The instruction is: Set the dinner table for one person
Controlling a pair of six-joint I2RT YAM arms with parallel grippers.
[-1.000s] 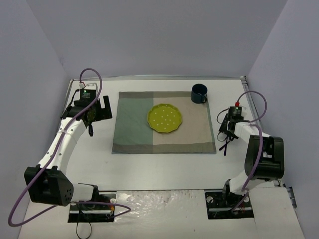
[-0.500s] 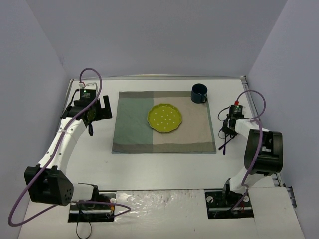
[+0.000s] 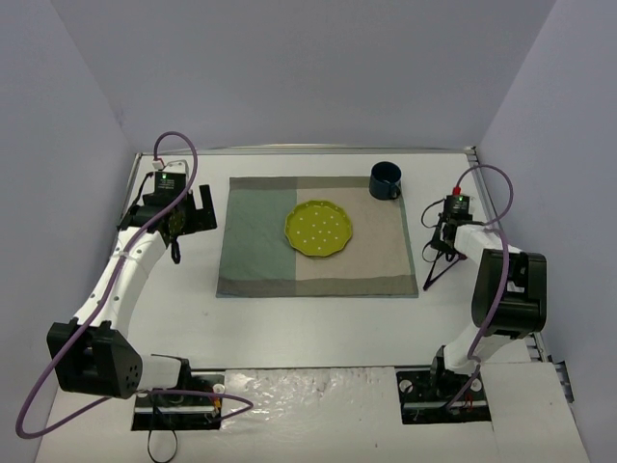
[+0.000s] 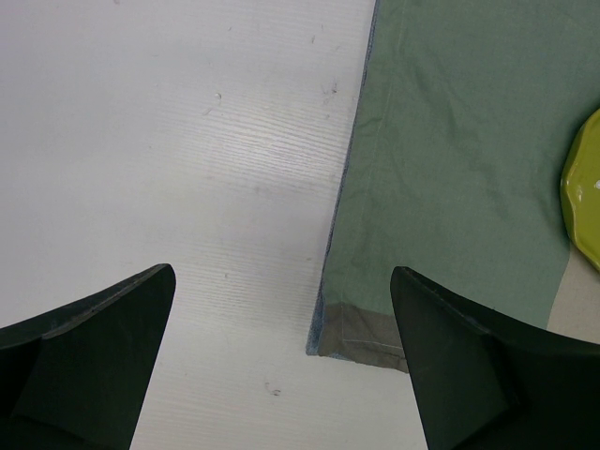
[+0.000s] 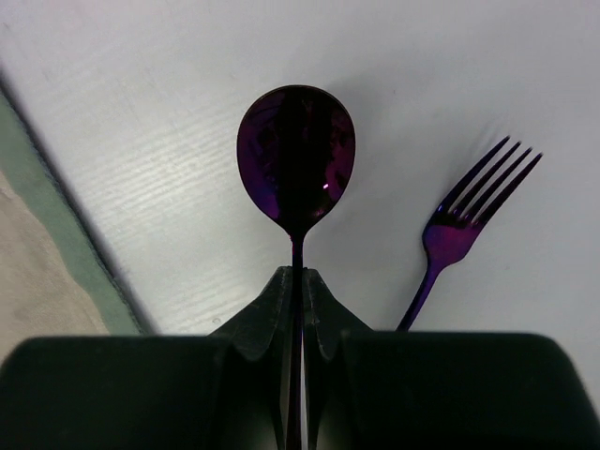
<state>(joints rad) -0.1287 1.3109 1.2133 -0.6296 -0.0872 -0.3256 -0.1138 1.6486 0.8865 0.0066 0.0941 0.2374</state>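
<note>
1. The white counter spreads under both arms, with a green-and-beige mat at its middle.
2. A yellow-green plate sits on the mat, and a dark blue mug stands at the mat's far right corner.
3. The right end effector is clamped on the handle of a purple spoon, just right of the mat.
4. A purple fork lies on the counter beside the spoon.
5. The left end effector hangs with its fingers wide apart, holding nothing, at the mat's left edge.
</note>
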